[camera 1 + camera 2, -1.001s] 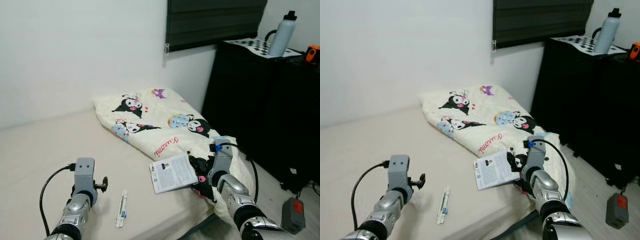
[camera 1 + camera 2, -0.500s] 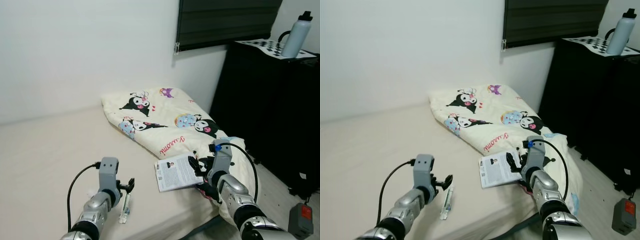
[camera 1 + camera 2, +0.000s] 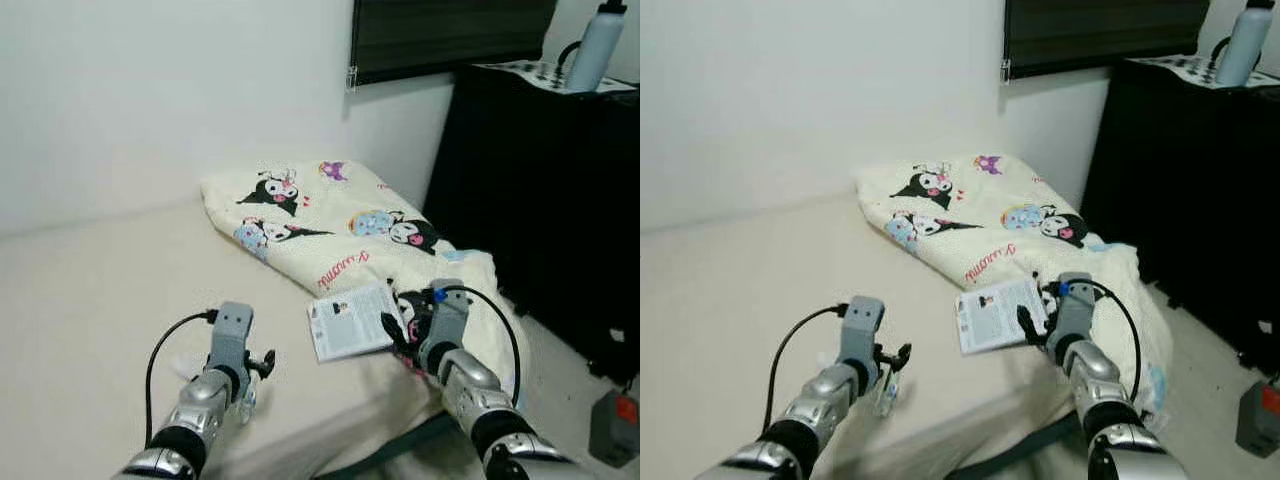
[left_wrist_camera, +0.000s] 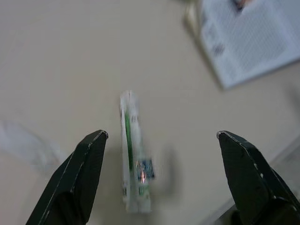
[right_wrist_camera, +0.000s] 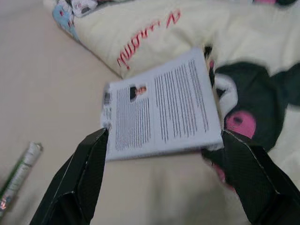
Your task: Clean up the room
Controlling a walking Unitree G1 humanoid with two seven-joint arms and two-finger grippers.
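Left eye view: one printed booklet (image 3: 352, 320) lying half on one cartoon-print blanket (image 3: 345, 230), half on one beige mattress (image 3: 90, 300); one grey bottle (image 3: 597, 45) atop one black cabinet (image 3: 545, 180).

Left wrist view: left gripper (image 4: 159, 176) spread wide above one slim green-and-white packet (image 4: 133, 154), untouched on the mattress.

Right wrist view: right gripper (image 5: 164, 176) spread wide, hovering before the booklet (image 5: 161, 110), packet (image 5: 18, 171) nearby.
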